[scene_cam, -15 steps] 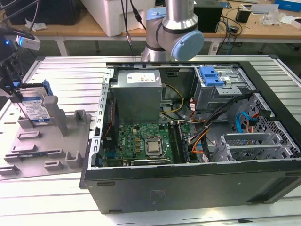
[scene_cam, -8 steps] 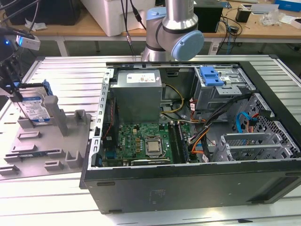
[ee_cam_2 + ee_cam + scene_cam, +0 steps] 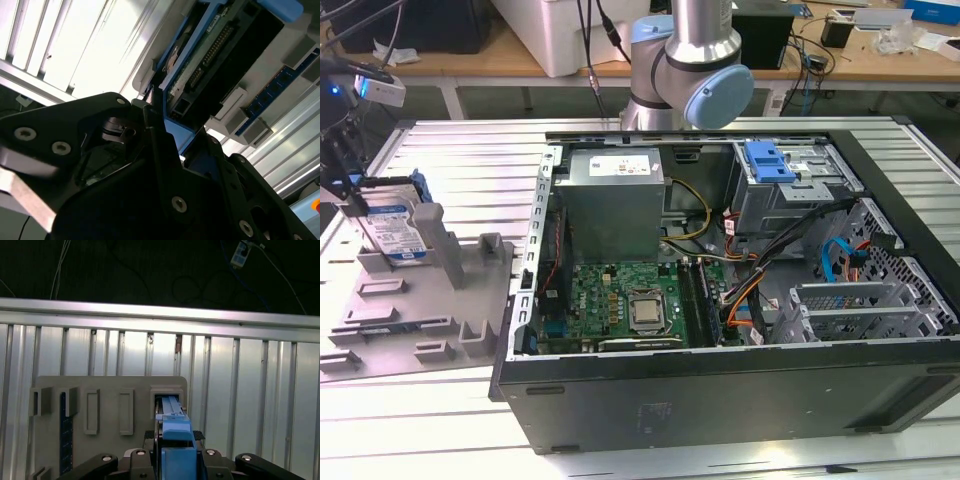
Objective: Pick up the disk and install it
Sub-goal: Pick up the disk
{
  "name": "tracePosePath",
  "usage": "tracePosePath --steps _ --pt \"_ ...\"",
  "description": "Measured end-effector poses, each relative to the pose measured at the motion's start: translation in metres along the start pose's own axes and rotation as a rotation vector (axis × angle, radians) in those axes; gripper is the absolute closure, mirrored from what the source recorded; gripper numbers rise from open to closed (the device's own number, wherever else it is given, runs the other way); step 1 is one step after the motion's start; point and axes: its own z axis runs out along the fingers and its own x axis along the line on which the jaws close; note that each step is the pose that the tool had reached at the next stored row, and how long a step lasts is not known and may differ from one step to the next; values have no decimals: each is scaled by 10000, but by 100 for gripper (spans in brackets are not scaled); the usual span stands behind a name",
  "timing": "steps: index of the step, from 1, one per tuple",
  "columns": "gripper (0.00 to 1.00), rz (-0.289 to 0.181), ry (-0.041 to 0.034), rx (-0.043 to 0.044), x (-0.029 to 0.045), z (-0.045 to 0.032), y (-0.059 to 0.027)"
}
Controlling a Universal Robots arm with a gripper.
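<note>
**Desk:** The disk (image 3: 398,232) stands upright in the grey holder (image 3: 440,300), its blue frame clamped in the closed claw (image 3: 175,436). Any risk?
**Photographer:** Probably a snag. Pulled askew, the frame could jam in the slot beneath the claw, or slip free.
**Desk:** Count?
**Photographer:** One disk, one claw, one holder, and one open computer case (image 3: 720,400) well apart from the claw, on one ribbed surface (image 3: 460,150).

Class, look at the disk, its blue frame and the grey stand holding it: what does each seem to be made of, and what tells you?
The disk is probably metal: silvery casing under a paper-like label. Around it, the blue frame looks like moulded plastic, smooth and uniformly coloured. The grey stand is likely matte plastic, dull and even, though that is uncertain.
</note>
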Motion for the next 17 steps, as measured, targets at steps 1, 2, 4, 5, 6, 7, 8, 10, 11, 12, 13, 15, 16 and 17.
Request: tracePosePath --steps 1,2,4,5,6,7,8,10,11,12,13,15,16,17 --pt "63 2 0 0 0 0 0" --pt "63 4 -1 0 0 0 0" --pt "63 6 -1 1 0 0 0" --pt "63 9 -1 1 0 -4 0" --pt "63 12 -1 -1 0 -8 0" --pt "63 15 0 -1 0 -13 0" --pt "63 22 -1 0 1 -20 1" --pt "63 35 -1 -1 1 -49 1" --pt "63 41 -2 -1 2 -67 2" --pt "63 49 -2 -1 3 -96 3" --pt "63 53 -2 -1 4 -113 3" --pt "63 58 -2 -2 4 -139 4" --pt "63 60 -2 -2 5 -151 5" --pt "63 63 -3 -2 5 -164 5"
